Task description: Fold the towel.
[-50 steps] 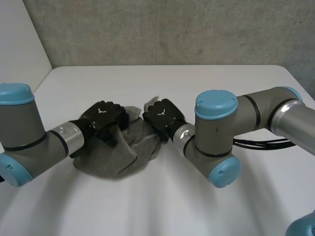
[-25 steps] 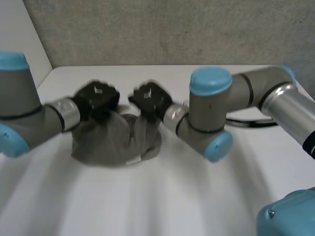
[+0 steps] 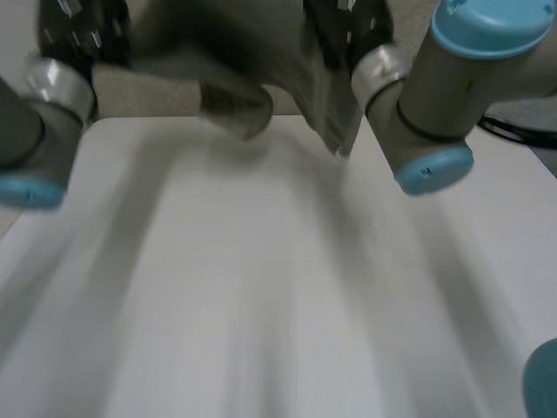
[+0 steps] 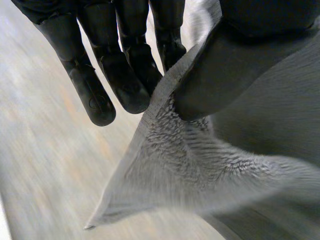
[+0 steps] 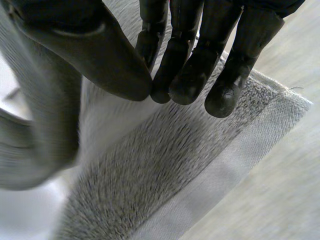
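The left hand (image 4: 122, 75) pinches the towel (image 4: 200, 165) close to a corner. Its wrist view shows the thumb pressed on one face of the cloth and the straight fingers lying along the edge on the other side, with the loose corner hanging below them. The right hand (image 5: 186, 75) also pinches the towel, its thumb and fingertips meeting over the cloth just inside a flat hemmed edge. The thumb hides where the cloth passes between them.

In the head view both hands are high above the far part of the white table (image 3: 261, 287), the left hand on the left and the right hand on the right. Both are cut off at the edge of that view and blurred, so the grips cannot be read from there. The grey towel hangs between the hands, clear of the table, in smeared folds whose shape is hard to make out. Its weave and hem are plain in the wrist views.
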Robot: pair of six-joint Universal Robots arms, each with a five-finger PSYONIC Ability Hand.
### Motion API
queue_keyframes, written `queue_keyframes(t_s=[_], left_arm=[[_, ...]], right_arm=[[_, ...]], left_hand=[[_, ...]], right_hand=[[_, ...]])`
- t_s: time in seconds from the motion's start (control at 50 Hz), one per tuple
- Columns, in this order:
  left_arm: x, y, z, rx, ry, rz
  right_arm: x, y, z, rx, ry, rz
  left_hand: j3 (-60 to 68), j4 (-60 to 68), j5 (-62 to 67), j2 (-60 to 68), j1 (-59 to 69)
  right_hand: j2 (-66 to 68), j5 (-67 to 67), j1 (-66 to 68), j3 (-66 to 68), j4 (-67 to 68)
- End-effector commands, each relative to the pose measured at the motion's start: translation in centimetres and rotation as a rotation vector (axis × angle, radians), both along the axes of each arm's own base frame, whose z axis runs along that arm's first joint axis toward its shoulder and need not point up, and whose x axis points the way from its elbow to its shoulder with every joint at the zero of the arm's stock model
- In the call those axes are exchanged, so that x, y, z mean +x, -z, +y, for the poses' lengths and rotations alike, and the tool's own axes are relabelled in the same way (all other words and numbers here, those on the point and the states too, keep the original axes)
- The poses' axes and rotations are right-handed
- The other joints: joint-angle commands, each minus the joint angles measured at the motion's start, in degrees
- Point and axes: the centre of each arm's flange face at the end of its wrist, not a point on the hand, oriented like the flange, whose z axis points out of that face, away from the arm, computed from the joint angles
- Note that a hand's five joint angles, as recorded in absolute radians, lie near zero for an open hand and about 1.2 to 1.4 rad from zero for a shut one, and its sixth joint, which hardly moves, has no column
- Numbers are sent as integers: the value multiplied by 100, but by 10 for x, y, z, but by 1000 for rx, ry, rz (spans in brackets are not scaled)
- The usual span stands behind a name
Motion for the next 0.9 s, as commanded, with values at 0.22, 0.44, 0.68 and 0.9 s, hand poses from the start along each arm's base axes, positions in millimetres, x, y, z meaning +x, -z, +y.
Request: queue_keyframes(t_s=[0.22,0.44,0.68,0.9], left_arm=[[26,153,98,506,189,-180],[35,156,95,485,156,-244],[36,165,103,519,157,-249],[40,165,101,522,144,-248]], right_arm=[[-49,149,65,422,-109,480],[-71,155,84,460,-84,525],[-68,159,62,477,12,330],[-61,182,11,401,68,269]], left_hand=[[281,212,498,252,568],[-423,-492,-206,-452,-135],[-2709,-2778,-2492,-2738,-2421],[-3081,-3150,-2864,-3110,-2794]], right_hand=[[345,243,295,267,284],[-2956,-3059,-3006,-3035,-3018],[-5823,-5925,-5873,-5901,-5884],[-5537,-5639,-5587,-5615,-5598]])
